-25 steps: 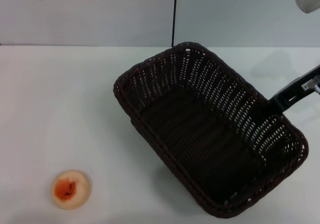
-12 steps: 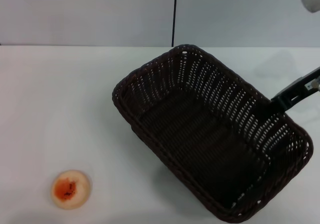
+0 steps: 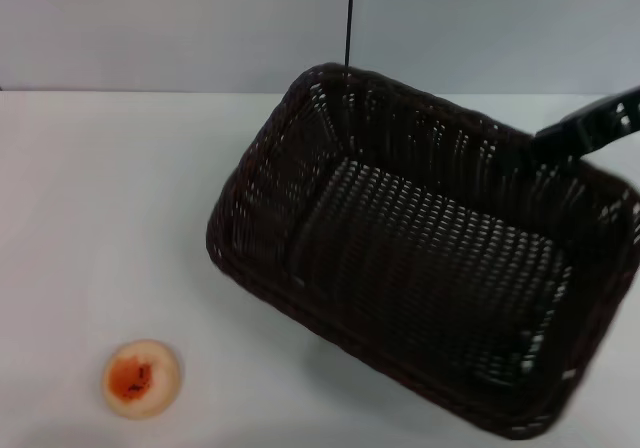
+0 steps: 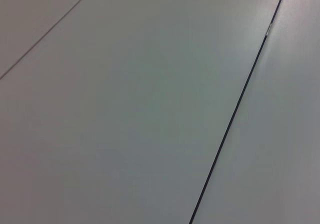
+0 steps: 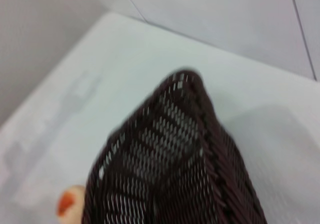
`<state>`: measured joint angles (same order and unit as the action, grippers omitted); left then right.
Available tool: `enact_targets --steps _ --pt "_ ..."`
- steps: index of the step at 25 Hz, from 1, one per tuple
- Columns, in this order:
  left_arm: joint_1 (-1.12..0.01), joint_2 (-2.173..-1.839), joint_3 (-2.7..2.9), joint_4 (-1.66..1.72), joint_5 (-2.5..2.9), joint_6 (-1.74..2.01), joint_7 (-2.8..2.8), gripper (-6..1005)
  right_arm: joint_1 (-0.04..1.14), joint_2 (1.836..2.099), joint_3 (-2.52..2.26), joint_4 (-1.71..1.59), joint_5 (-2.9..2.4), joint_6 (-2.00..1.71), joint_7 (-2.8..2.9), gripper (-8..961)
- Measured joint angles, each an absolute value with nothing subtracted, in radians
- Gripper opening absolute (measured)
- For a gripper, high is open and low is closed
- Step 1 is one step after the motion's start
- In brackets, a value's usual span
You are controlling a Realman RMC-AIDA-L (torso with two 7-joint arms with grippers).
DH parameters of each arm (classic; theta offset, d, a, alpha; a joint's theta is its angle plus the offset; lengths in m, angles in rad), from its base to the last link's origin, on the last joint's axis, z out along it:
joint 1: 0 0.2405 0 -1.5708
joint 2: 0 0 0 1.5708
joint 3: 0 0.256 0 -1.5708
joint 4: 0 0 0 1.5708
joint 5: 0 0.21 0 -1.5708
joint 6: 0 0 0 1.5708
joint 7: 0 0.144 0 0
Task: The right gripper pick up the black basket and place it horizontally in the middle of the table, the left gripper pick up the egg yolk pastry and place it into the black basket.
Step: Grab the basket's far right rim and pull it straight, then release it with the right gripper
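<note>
The egg yolk pastry is sitting at the near left of the counter, its orange-red centre facing up, well apart from everything else. In the right wrist view a small slice of the pastry is peeking out just beside the dark wicker wall.

Toward the middle and right, the black basket is held up at a slant over the counter, one rounded corner pointing toward the back wall and the opposite corner reaching toward the near right edge. Its open side is facing up, showing the woven floor and the sloped openwork sides, with a shadow showing under its near left side. In the right wrist view the black basket is filling the lower part of the frame, one rounded corner of its braided rim pointing toward the far edge of the counter.

At the far right, the right pincer is reaching in from the right edge and gripping the basket's far rim, its dark body lying across the top of the weave.

The left pincer is out of sight; the left wrist view is showing only a plain pale panel with a thin dark seam.
</note>
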<state>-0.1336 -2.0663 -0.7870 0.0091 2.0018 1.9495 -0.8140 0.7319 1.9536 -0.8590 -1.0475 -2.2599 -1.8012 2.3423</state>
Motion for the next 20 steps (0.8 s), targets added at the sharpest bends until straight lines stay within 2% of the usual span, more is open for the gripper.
enact_targets --steps 2,3,7,12,20 --pt "-0.136 -2.066 -0.787 0.008 2.002 1.950 -0.815 795 0.728 1.925 -0.845 -1.046 -2.181 -1.833 2.333 196" --pt "-0.136 -2.066 -0.787 0.008 2.002 1.950 -0.815 795 0.728 1.925 -0.845 -1.046 -2.181 -1.833 2.333 198" --pt "-0.138 -2.065 -0.788 0.000 2.002 1.950 -0.815 795 0.732 1.895 -0.805 -1.044 -2.113 -1.869 2.314 205" --pt "-0.138 -2.065 -0.790 0.000 2.002 1.950 -0.815 794 0.745 1.886 -0.760 -1.043 -2.106 -1.888 2.240 213" --pt "-0.138 -2.065 -0.788 0.000 2.002 1.950 -0.815 793 0.768 1.890 -0.761 -1.001 -2.072 -1.917 2.013 227"
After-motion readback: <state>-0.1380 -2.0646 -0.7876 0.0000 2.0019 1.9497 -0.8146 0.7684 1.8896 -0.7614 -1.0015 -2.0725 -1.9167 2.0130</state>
